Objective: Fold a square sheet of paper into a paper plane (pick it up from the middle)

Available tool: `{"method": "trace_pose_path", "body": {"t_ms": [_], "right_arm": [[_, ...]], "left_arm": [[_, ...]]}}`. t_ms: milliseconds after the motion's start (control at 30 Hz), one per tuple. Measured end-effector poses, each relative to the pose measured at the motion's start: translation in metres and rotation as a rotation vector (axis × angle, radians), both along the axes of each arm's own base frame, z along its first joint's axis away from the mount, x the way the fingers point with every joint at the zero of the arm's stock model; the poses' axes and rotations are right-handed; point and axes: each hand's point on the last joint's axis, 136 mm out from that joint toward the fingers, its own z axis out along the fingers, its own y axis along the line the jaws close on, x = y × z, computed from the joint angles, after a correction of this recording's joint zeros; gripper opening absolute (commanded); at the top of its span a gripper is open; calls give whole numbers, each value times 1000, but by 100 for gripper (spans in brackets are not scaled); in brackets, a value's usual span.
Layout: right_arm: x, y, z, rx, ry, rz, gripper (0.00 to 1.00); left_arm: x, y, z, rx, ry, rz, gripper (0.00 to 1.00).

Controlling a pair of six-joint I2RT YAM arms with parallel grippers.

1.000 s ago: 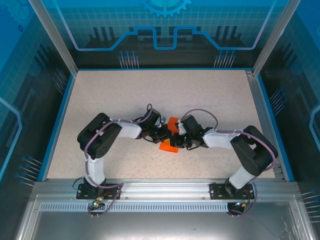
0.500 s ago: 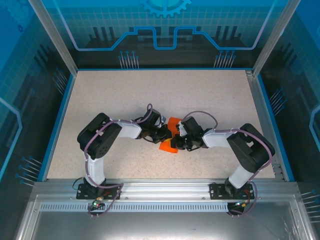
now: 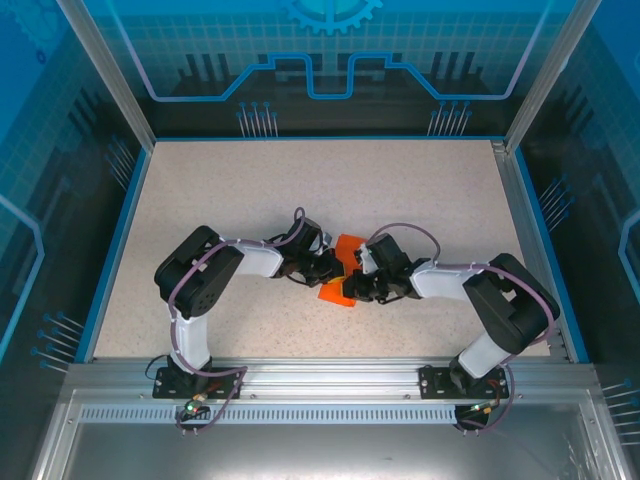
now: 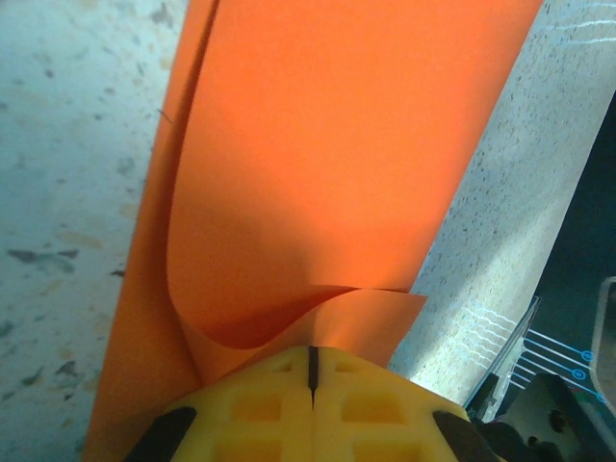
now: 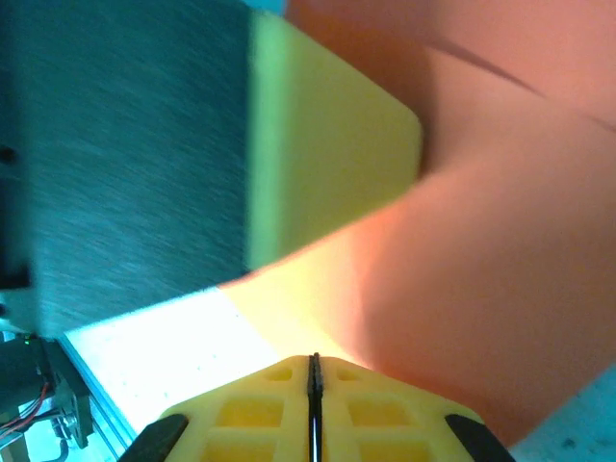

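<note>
The left gripper (image 4: 311,351) has its yellow fingers (image 4: 241,404) pressed together with only a hairline seam between them. A curled edge of the square sheet of paper (image 4: 327,144) runs right into that seam, so it looks pinched there. From the pads the sheet rises toward 12 o'clock, doubled over, with a soft rounded fold at 9 o'clock rather than a sharp crease.

The right gripper (image 5: 313,364) is likewise closed pad to pad. The orange sheet (image 5: 481,289) spreads from 1 to 4 o'clock just beside it, but I cannot tell whether an edge sits between those pads.

From above, the left gripper (image 3: 325,268) comes in from 9 o'clock and the right gripper (image 3: 358,282) from 3 o'clock. They meet over the sheet (image 3: 337,293), which sits a little toward 6 o'clock from the middle of the speckled table (image 3: 400,190).

The paper looks very light and limp. It bows under its own weight, and it would probably take a crease wherever it is pressed — wanted or not. It is likely slick between smooth pads and easy to tear if the two arms pull against each other. The best hold is probably a shallow pinch on a doubled edge near the fold line, around the middle of its length, so that both halves hang evenly and the corners stay free to line up.
</note>
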Motion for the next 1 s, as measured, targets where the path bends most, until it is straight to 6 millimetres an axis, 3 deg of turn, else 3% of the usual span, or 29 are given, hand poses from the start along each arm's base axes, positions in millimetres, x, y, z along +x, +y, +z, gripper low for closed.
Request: {"method": "trace_pose_path", "body": {"t_ms": [133,700,1000], "right_arm": [[-8,-6,-10,-14,34,-8,10],[-13,-7,0,1,49,-11,12],[-17,-11,-11,-16,74,-12,11]], "left_arm": [[0,0,0,0,-2,-2,0],[0,0,1,0,-5,-5,0],[0,0,1,1,-5,-5,0]]}}
